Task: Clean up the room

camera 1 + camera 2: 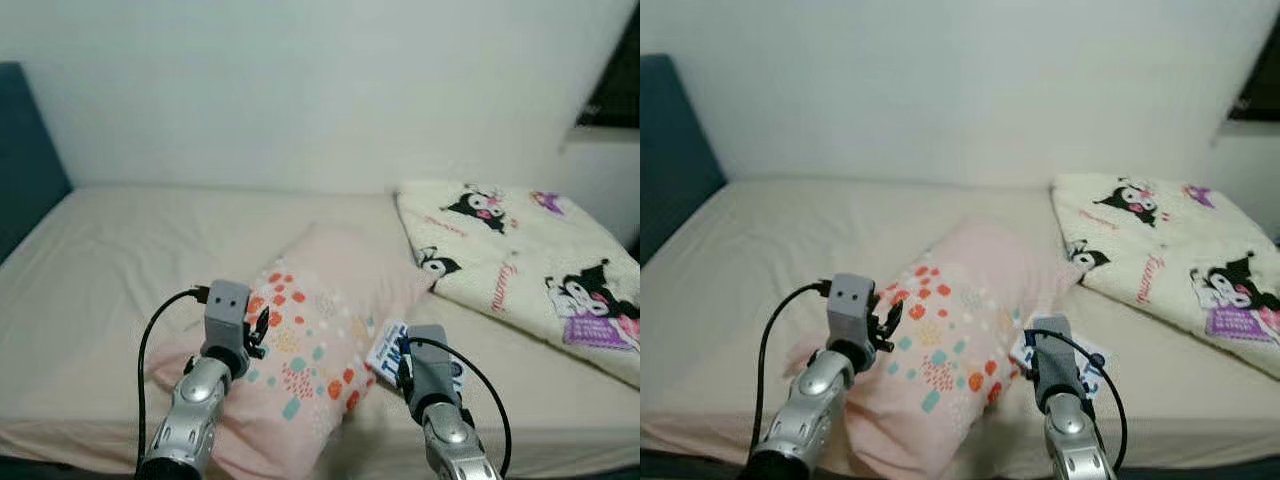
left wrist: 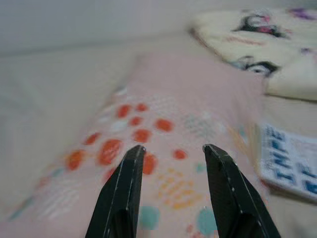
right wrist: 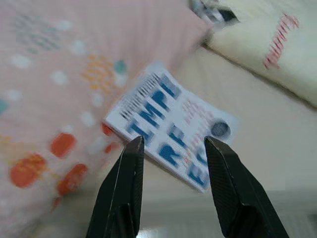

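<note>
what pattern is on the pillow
The pillow is pale pink with orange, teal and white dots; clearest in the left eye view.

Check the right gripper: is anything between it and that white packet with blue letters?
Nothing visible. The right gripper is open well above the white packet, which lies flat on the bed, its one edge against the pink pillow.

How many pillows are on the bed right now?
1: the pink dotted pillow lies near the bed's front edge, between both grippers. The cartoon-print blanket lies folded at the right; it could hide more.
</note>
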Motion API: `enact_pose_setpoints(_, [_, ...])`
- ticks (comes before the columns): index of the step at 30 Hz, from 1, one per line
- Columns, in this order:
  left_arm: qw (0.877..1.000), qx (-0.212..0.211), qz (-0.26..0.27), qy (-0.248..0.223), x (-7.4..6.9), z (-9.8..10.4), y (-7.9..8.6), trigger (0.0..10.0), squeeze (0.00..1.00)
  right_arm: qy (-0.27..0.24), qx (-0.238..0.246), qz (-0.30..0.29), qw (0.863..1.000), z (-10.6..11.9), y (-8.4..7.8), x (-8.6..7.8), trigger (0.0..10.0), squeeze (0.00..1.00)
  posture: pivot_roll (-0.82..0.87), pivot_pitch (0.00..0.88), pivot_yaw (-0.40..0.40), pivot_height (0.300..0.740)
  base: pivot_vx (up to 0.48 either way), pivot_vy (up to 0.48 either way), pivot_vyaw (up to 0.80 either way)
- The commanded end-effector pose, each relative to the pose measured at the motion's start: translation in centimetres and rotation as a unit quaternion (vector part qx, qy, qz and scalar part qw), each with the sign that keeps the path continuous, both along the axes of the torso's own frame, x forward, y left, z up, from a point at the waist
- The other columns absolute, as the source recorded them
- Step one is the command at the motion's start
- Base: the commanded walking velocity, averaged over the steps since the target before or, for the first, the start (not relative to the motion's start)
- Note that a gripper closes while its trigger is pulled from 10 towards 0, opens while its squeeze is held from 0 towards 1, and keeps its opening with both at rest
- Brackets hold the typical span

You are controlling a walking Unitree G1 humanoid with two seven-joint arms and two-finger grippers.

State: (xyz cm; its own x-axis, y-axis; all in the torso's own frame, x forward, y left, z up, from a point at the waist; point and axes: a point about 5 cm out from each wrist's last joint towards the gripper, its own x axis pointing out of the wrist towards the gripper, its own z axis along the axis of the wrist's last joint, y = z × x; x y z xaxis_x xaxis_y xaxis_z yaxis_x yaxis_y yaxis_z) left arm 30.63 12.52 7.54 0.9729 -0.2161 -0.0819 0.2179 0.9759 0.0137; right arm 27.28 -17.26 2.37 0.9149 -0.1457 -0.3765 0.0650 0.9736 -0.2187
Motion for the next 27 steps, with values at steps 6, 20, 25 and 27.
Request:
enact_pose_setpoints(6, [1.000, 0.002, -0.011, -0.002, 0.16, 0.12, -0.35, 10.0, 0.00, -0.002, 0.001, -0.004, 1.000, -0.07, 0.04, -0.25, 10.0, 0.00, -0.04, 0.000, -0.045, 0.740, 0.000, 0.351, -0.10])
enact_pose_setpoints(20, [1.000, -0.004, 0.002, -0.005, 0.03, 0.40, -0.29, 10.0, 0.00, -0.002, 0.001, -0.007, 1.000, -0.13, 0.14, -0.23, 10.0, 0.00, -0.04, 0.000, -0.042, 0.740, 0.000, 0.006, 0.00])
enact_pose_setpoints(25, [1.000, -0.005, 0.009, -0.011, -0.16, 0.49, -0.25, 10.0, 0.00, -0.003, 0.002, -0.006, 1.000, -0.10, 0.16, -0.20, 10.0, 0.00, -0.03, 0.000, -0.044, 0.740, 0.000, -0.480, 0.00])
enact_pose_setpoints(27, [0.999, -0.031, 0.016, -0.010, -0.29, 0.43, -0.27, 10.0, 0.00, -0.003, 0.003, -0.006, 1.000, -0.09, 0.15, -0.18, 10.0, 0.00, -0.03, 0.000, -0.044, 0.740, 0.000, 0.000, 0.00])
